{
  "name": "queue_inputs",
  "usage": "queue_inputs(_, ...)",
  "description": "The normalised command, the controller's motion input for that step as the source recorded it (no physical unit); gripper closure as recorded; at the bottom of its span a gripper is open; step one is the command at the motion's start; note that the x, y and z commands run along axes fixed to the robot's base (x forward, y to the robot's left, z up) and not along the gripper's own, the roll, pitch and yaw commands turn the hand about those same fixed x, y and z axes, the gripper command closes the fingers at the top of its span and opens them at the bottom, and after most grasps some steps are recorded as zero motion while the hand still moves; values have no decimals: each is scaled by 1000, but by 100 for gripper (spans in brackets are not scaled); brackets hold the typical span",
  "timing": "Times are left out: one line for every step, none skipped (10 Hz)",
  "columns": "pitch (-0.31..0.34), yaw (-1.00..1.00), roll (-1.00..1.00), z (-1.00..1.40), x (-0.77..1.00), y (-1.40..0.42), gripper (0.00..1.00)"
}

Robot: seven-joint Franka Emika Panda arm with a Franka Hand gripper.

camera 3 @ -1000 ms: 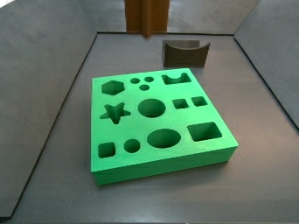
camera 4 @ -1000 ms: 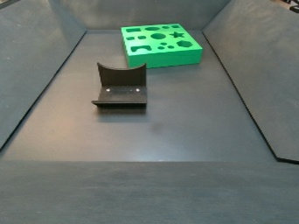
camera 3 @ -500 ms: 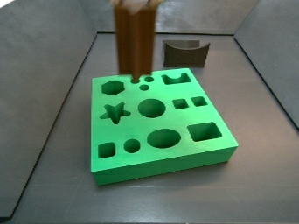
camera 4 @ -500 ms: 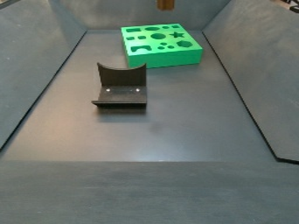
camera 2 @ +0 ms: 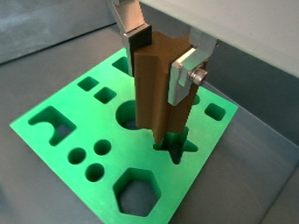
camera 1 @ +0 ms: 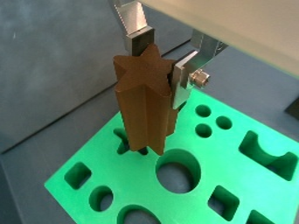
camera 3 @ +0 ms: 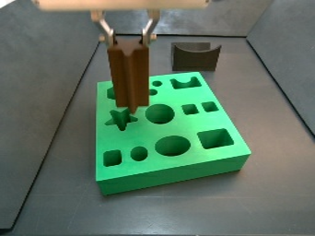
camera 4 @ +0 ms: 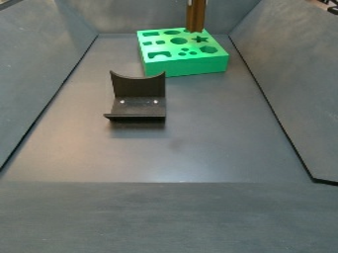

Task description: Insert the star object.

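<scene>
My gripper (camera 3: 127, 39) is shut on the star object (camera 3: 127, 81), a tall dark brown prism with ridged sides, held upright by its top. Its lower end stands at the star-shaped hole (camera 3: 120, 118) of the green block (camera 3: 167, 161); I cannot tell how deep it sits. Both wrist views show the prism (camera 1: 145, 105) (camera 2: 160, 87) between the silver fingers (camera 1: 184, 79) (camera 2: 183, 77), its foot over the star hole (camera 2: 176, 149). In a side view the prism (camera 4: 196, 17) rises at the green block's (camera 4: 185, 61) far edge.
The green block has several other holes: a hexagon (camera 3: 117, 91), round holes (camera 3: 161, 113), squares (camera 3: 215, 139). A squat dark block with a curved notch (camera 3: 196, 55) stands behind it and shows nearer in a side view (camera 4: 136, 98). Dark bin walls (camera 3: 68, 83) slope around the floor.
The gripper has come down and toward the block's front-left with the star object, from above the small round holes to the star hole.
</scene>
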Motion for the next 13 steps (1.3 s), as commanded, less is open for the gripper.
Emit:
queue_inputs(-66, 229, 64, -377, 0, -177, 100)
queue_inputs(-27, 211, 86, -343, 0, -134, 100)
queue_inputs(-10, 163, 79, -280, -51, -114, 100)
queue_inputs(-16, 126, 70, -220, -134, -74, 100)
queue_inputs(-53, 200, 89, -131, -214, -6, 100)
queue_inputs(-126, 351, 99, -26, -260, 0, 100)
queue_inputs(-117, 329, 87, 0, -243, 0, 100)
queue_inputs(-77, 297, 144, -40, -223, 0, 100)
queue_inputs(-19, 271, 191, -151, -80, 0, 100)
queue_inputs(0, 223, 196, -211, 0, 0, 100)
queue_inputs(0, 206, 193, -237, 0, -3, 100)
queue_inputs(0, 100, 169, -400, 86, -69, 100)
queue_inputs(-74, 9, 199, -749, 6, -151, 100)
